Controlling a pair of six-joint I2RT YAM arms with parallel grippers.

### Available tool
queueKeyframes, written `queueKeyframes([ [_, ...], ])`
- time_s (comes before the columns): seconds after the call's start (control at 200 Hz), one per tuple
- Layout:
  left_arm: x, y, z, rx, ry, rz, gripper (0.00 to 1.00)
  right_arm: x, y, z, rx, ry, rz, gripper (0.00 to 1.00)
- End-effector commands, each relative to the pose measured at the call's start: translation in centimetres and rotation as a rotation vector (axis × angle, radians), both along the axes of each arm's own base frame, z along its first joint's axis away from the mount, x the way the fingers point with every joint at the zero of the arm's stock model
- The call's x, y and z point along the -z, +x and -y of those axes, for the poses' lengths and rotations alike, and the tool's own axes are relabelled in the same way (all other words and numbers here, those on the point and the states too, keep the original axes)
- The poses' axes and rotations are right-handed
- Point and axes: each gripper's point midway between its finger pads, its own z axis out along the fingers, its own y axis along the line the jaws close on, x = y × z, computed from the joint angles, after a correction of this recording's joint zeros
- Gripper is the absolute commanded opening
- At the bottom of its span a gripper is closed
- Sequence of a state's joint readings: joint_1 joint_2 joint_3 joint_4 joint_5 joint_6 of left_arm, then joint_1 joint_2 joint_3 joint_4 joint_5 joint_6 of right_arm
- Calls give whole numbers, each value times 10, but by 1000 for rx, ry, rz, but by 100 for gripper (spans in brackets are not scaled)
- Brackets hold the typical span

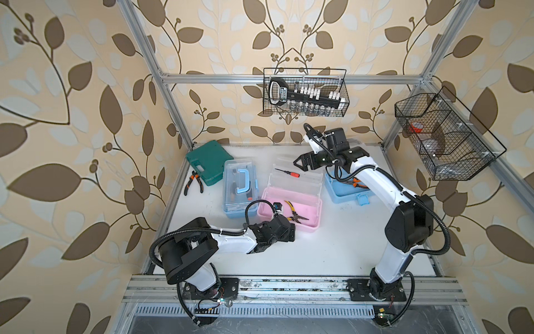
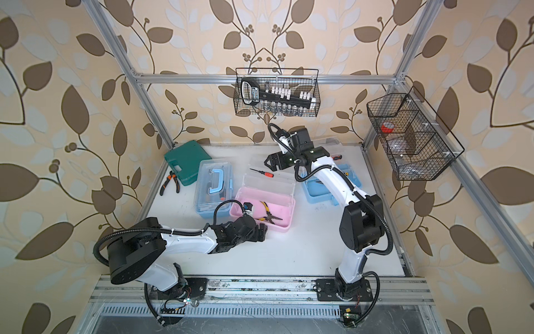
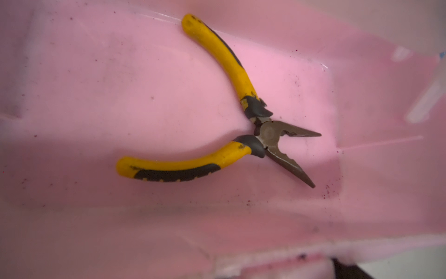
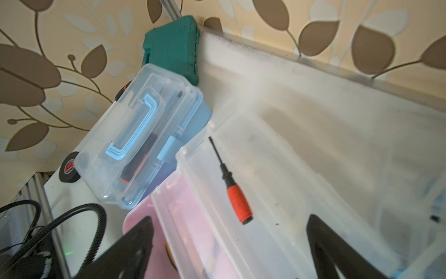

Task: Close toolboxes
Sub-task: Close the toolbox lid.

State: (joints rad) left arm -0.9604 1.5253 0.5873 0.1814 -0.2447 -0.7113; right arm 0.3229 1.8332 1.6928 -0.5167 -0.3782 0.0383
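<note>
While the pink box (image 1: 318, 212) lies open mid-table with pliers (image 3: 265, 135) inside, its clear lid (image 1: 297, 180) is overhung by the right gripper (image 1: 298, 165), fingers spread wide. The left gripper (image 1: 292, 231) is held at its near wall, fingers seemingly spread. The left blue box (image 1: 239, 188) is shut and the right blue box (image 1: 344, 193) is open.

The white desk (image 1: 332, 251) carries a dark green case (image 1: 205, 162) at its far left corner, with orange-handled pliers (image 1: 194, 181) just beside it. Left to right stand a closed blue toolbox (image 1: 239, 188), an open pink toolbox (image 1: 303, 202) and an open blue toolbox (image 1: 344, 193). A black tape roll (image 4: 70, 166) lies near the closed one.
</note>
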Motion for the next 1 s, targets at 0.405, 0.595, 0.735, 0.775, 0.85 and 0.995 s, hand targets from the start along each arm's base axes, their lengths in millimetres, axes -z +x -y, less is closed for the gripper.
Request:
queueKeyframes([
  [0.405,-10,1,-13,7,72,41,96,69,37,22,-183,-45,-57,98],
  [0.595,-18,-2,-11,42,106,68,97,88,30,14,-276,-52,-124,98],
  [0.735,-15,-2,-16,32,134,73,97,106,24,10,-316,-65,-168,98],
  [0.775,-16,-2,-16,29,134,74,97,111,24,9,-318,-76,-177,98],
  [0.85,-15,-2,-17,24,133,73,97,117,21,6,-336,-80,-192,98],
  [0.995,-11,-1,-16,19,138,68,98,122,9,-5,-398,-72,-213,98],
])
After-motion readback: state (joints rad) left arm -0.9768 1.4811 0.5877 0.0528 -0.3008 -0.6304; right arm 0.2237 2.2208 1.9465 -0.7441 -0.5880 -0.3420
